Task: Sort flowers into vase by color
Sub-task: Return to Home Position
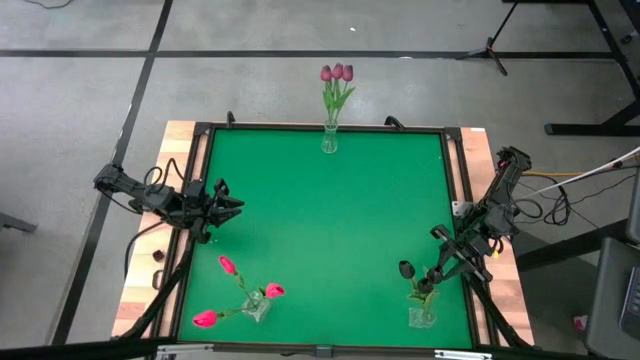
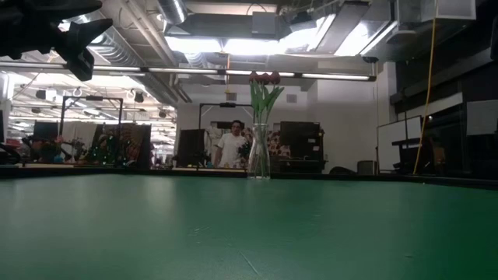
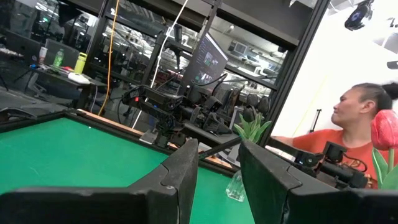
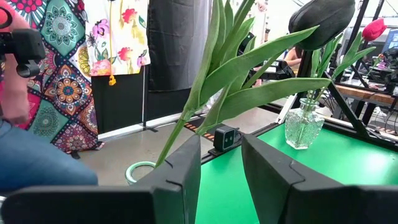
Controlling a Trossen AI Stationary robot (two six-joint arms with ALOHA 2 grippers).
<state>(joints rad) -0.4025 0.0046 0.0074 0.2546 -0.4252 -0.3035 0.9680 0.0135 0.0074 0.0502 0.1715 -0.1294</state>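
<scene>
The flowers all look sorted to me: every head I can find stands in a vase with others of its colour. I judge the sorting itself finished and the step in hand to be the retreat to the rest pose. The green tabletop fills the middle of the high view. The left arm is folded at the tabletop's left edge, its jaws parted on nothing and pointing across the green. The right arm reaches from the right edge toward the corner on the low camera's side. Its jaws are likewise parted and empty, just beside the near-black tulips, whose long leaves cross right in front of the jaws in the right wrist view. Their vase sits in that right corner. The pink-red tulips splay out of a second vase in the left corner on the same side. The mauve tulips stand upright in a third vase at the middle of the far edge. As I read it, the next move calls for drawing the right arm up and away from those leaves with the jaws kept apart, then folding it like the left. A snagged leaf could drag a stem out or tip the vase.
</scene>
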